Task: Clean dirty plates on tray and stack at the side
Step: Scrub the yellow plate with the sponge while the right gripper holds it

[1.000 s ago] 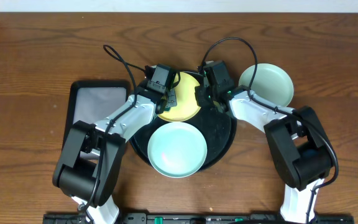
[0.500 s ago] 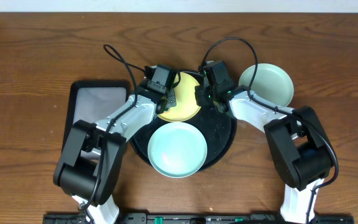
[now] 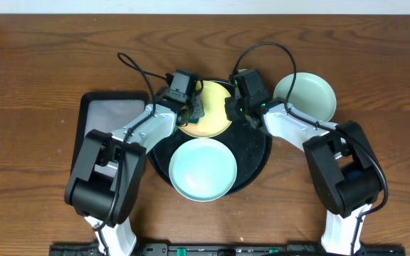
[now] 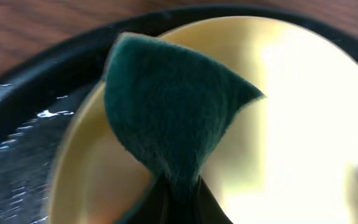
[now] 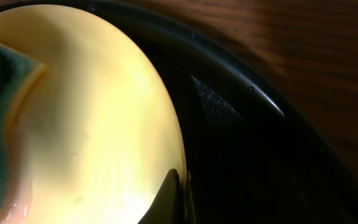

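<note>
wooden desk [image 3: 48, 57], left gripper [image 4: 179, 205] pinched tight on a green sponge [image 4: 173, 118] against the yellow plate [image 3: 213, 121] in the black tray [image 3: 255, 153], right gripper [image 5: 178, 199] clamped on that plate's rim.

On your round tray [image 3: 256, 153], the rear plate [image 3: 213, 122] lies behind the front plate [image 3: 203, 171]; third plate [image 3: 305, 96] right, rectangular tray [image 3: 109, 117] left.
</note>
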### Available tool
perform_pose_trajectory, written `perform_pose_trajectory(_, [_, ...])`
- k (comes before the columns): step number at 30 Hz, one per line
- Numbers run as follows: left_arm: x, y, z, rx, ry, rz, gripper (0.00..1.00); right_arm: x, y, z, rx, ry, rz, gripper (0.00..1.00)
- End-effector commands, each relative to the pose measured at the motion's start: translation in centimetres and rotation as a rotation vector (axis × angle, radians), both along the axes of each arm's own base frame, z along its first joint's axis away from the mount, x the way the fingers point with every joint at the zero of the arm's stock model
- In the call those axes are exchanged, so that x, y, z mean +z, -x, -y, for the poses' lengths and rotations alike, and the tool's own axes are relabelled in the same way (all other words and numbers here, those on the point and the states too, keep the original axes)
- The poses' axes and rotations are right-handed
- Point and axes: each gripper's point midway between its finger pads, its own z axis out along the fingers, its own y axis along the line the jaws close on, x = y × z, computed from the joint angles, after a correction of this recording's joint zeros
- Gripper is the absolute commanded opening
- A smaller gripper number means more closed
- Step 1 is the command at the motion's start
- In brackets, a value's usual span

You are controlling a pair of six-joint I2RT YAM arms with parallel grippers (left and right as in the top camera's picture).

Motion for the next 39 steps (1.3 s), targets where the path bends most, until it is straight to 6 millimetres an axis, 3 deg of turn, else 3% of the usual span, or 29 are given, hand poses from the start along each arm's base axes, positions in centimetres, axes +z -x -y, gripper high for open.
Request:
perform_pose_trajectory(1, [-0.2,2.5,6.6,-0.187,0.290,-0.108,0.07,-1.4,0.6,0.1,0.007,0.022,-0.030,0.01])
perform_pose_trajectory(4, [1.7,1.7,8.6,-0.250,0.390,-0.059,0.08,-1.4,0.6,0.1,0.007,0.022,-0.030,0.01])
perform_pose_trajectory(7, [3.8,0.4,8.3,-0.235,0.385,0.000,0.07,-1.4,0.6,0.1,0.007,0.022,-0.031,0.01])
perform_pose_trajectory(15, [10.0,-2.0,3.0,-0.081,0.229,0.188,0.07,-1.4,0.6,0.1,0.007,0.022,-0.031,0.01])
perform_pose_trajectory(19, [11.6,-1.9,-0.1,-0.015,0.079,0.244,0.07,-1.4,0.6,0.1,0.007,0.022,-0.031,0.01])
perform_pose_trajectory(23, [10.2,-1.4,-1.8,0.034,-0.008,0.203,0.08,-1.4,0.6,0.1,0.007,0.022,-0.030,0.01])
perform_pose_trajectory(27, [7.4,-1.0,-2.1,0.032,-0.039,0.140,0.08,-1.4,0.6,0.1,0.007,0.022,-0.030,0.01])
perform_pose_trajectory(33, [3.0,-1.1,-4.5,0.099,-0.188,0.076,0.07,-1.4,0.6,0.1,0.007,0.022,-0.031,0.01])
perform_pose_trajectory(39, [-0.2,-0.5,-4.9,0.143,-0.201,0.002,0.07,-1.4,0.6,0.1,0.007,0.022,-0.030,0.02])
